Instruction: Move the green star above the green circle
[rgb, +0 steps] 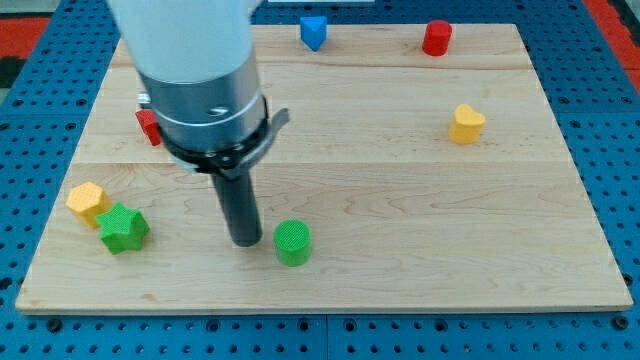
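Note:
The green star (123, 228) lies near the board's lower left, touching a yellow block on its upper left. The green circle (293, 242) stands at the lower middle of the board. My tip (245, 241) rests on the board just left of the green circle, a small gap apart, and well to the right of the green star. The arm's wide body hides the board above the rod.
A yellow hexagon block (87, 202) sits by the star. A red block (149, 126) is half hidden behind the arm at left. A blue block (314, 31) and a red cylinder (436, 38) stand at the top. A yellow heart (466, 124) is at right. The wooden board (420, 220) has edges all round.

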